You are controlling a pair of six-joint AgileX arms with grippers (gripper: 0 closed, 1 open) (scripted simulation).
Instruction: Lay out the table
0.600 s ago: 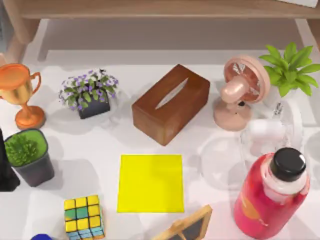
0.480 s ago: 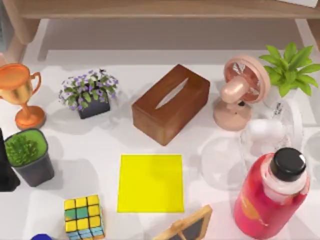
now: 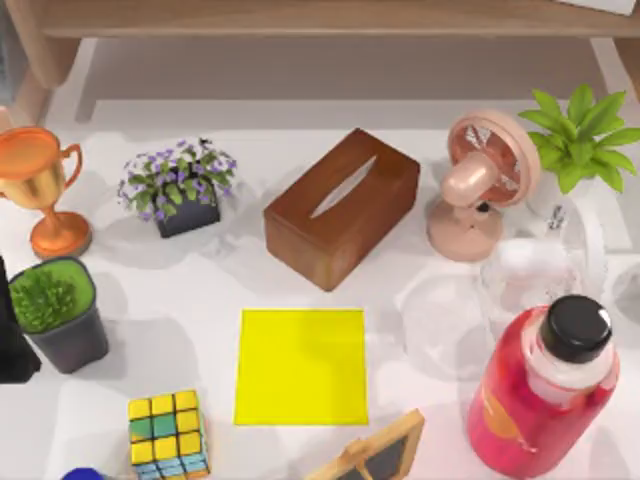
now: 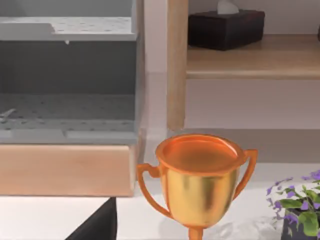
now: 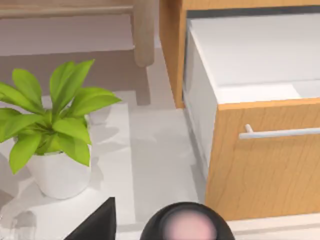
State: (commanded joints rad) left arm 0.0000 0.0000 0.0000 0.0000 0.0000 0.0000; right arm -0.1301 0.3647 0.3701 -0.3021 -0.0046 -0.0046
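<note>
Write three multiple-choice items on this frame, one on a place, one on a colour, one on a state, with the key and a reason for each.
1. Where on the table does the gold trophy stand in the top view?
A. far left
B. centre
C. far right

2. What colour is the square mat?
A. blue
B. yellow
C. green

3. How is the pink bottle closed?
A. it has no cap
B. a white cork plugs it
C. a black cap sits on it

Key: 1 A, the trophy is at the table's left edge beside the purple flower pot. 2 B, the mat in front of the wooden tissue box is plain yellow. 3 C, a black cap covers the bottle's neck.
</note>
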